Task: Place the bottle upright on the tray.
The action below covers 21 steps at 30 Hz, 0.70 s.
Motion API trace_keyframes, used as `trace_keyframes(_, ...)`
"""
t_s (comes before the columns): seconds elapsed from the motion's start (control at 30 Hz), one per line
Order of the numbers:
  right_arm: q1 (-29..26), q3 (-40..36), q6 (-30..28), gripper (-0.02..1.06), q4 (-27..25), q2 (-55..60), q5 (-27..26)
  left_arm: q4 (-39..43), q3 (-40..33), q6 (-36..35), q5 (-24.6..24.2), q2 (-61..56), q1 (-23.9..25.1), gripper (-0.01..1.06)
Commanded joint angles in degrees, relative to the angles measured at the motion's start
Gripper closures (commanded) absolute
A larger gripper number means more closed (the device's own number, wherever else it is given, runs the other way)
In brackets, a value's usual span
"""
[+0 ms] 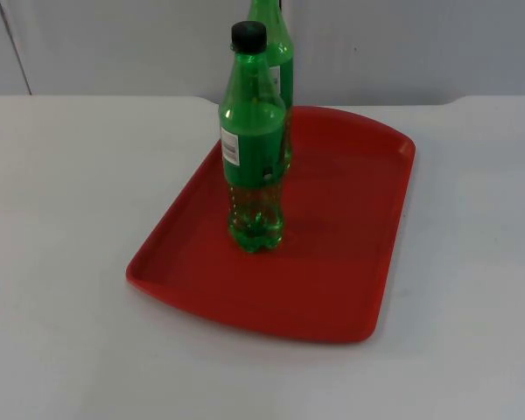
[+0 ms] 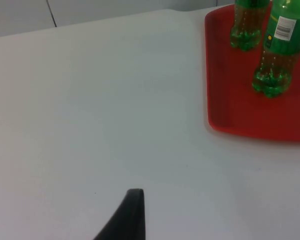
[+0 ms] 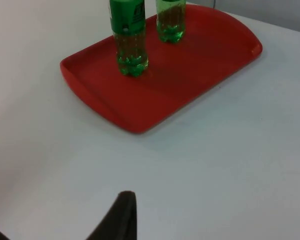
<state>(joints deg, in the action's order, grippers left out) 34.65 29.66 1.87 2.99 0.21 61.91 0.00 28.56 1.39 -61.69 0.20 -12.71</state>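
White desk (image 1: 61, 262): plain matte top, and we note a faint shine across it. Grey partition wall (image 1: 114, 44) stands along the desk's far edge, which has a shallow recess in its middle. We log a thin dark vertical seam (image 1: 14, 48) in the wall, rising from the desk's far edge toward its left end.

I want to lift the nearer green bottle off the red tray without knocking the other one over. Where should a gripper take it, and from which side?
Probably the nearer green bottle is best gripped at its label band, below the black cap, coming from the tray's open near side. It stands upright, and the second bottle is close behind it, so an approach from behind risks a bump.
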Motion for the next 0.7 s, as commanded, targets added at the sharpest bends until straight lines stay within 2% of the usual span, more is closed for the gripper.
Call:
trace_keyframes(0.0,-0.18,-0.08,-0.8,0.04,-0.15,-0.21,-0.05,0.42,-0.21,0.09,0.13,-0.2,0.11,0.0)
trace_keyframes(0.67,-0.18,-0.08,-1.46,-0.01,-0.53,-0.21,-0.05,0.42,-0.21,0.09,0.13,-0.2,0.11,0.0)
